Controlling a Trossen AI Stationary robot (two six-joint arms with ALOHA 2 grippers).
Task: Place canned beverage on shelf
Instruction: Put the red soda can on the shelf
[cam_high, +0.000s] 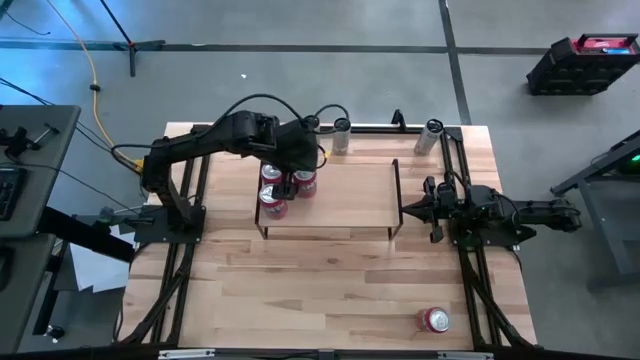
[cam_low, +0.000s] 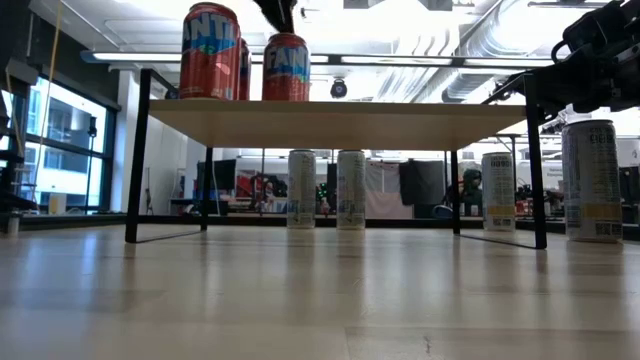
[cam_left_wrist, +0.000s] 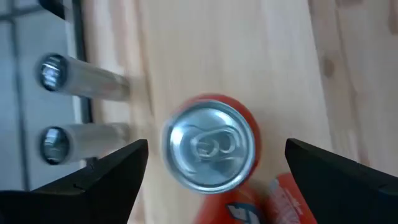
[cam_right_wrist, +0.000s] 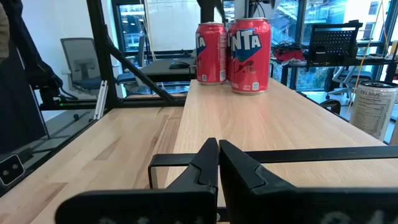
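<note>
Three red canned beverages stand upright on the left part of the shelf (cam_high: 345, 195), a light-wood board on a black wire frame. They show in the high view (cam_high: 273, 203) and in the low view (cam_low: 210, 52). My left gripper (cam_left_wrist: 216, 149) hangs open above one of them (cam_left_wrist: 210, 144), a finger out to each side of its silver top and clear of it. My right gripper (cam_right_wrist: 217, 155) waits shut by the shelf's right end rail (cam_high: 396, 200).
Several slim white cans stand on the table beyond and beside the shelf (cam_high: 341, 133) (cam_high: 432, 135) (cam_low: 591, 180). One more red can (cam_high: 435, 319) stands near the table's front right corner. Bare wood lies in front of the shelf.
</note>
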